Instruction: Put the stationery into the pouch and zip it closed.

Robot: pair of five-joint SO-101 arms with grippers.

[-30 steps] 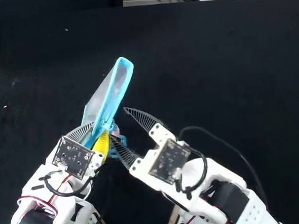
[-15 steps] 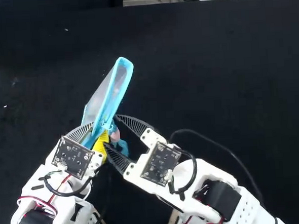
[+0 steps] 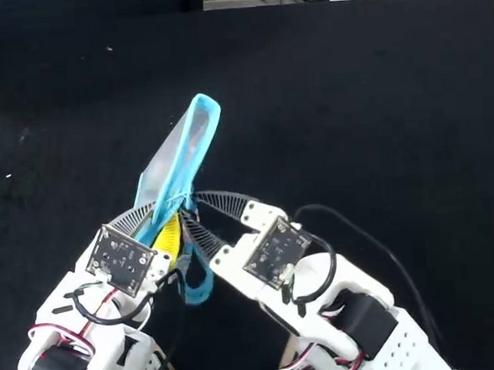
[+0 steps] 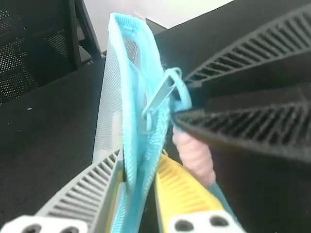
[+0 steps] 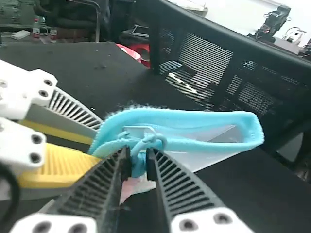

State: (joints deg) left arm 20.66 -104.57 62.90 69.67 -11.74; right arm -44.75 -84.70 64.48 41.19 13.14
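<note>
Because the zip needs a fixed end to run against, your left gripper (image 4: 142,167) is clamped on one end of the pouch (image 3: 182,147), with its grey and yellow fingers (image 4: 180,194) either side of the blue seam. It holds the pouch edge-up off the black table (image 3: 368,102), the length stretching away from that grip. Your right gripper (image 5: 137,156), just beside the left, is pinched narrow on the cord loop (image 5: 146,141) of the zipper pull (image 4: 156,102), placed to draw it along the teeth. Pink item (image 4: 194,158), close against the right gripper's underside: identity unclear, and you cannot tell whether it sits inside the pouch. Extent of zip closure: hidden behind the fingers. Contents behind the mesh wall: too faint to tell.
</note>
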